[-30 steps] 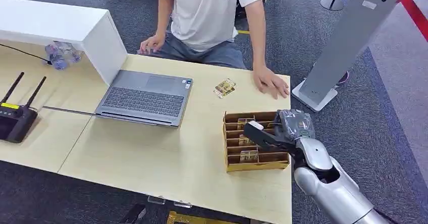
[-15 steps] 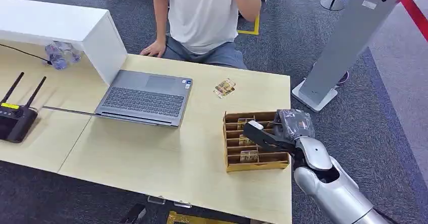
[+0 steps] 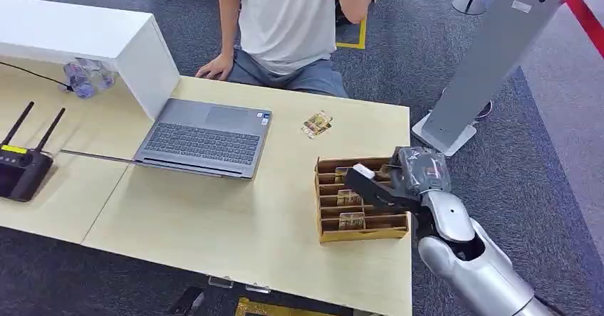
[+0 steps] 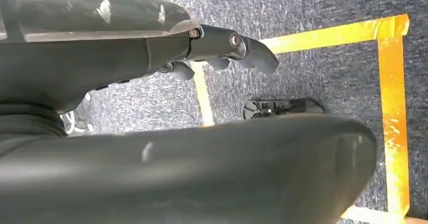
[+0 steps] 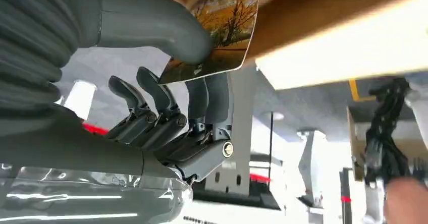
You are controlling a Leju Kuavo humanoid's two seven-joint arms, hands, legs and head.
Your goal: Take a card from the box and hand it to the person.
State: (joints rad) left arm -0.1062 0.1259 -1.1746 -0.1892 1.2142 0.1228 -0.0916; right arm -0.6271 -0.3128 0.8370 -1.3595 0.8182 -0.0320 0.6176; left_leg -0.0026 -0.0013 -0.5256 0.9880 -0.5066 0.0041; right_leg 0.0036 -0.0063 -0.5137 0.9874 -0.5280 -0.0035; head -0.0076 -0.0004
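A brown cardboard box (image 3: 329, 235) with slotted rows stands at the table's right front; cards (image 3: 350, 220) stand upright in its slots. My right hand (image 3: 399, 181) hovers over the box's right end. In the right wrist view my right hand (image 5: 166, 113) pinches a card (image 5: 222, 32) with an autumn-tree picture between its thumb (image 5: 151, 22) and fingers, close to the box wall. The person (image 3: 285, 17) in a white T-shirt sits behind the table, one hand raised, the other at the table's far edge. My left hand (image 4: 166, 47) hangs over the carpet and holds nothing.
A loose card (image 3: 317, 124) lies on the table behind the box. A grey laptop (image 3: 203, 138) lies open left of the box, with a black remote controller and a white shelf (image 3: 85, 38) farther left. A grey stand (image 3: 484, 60) rises right of the table.
The person lifted a hand off the table's right far corner and raised it toward the head. My right hand shifted slightly right and up over the box.
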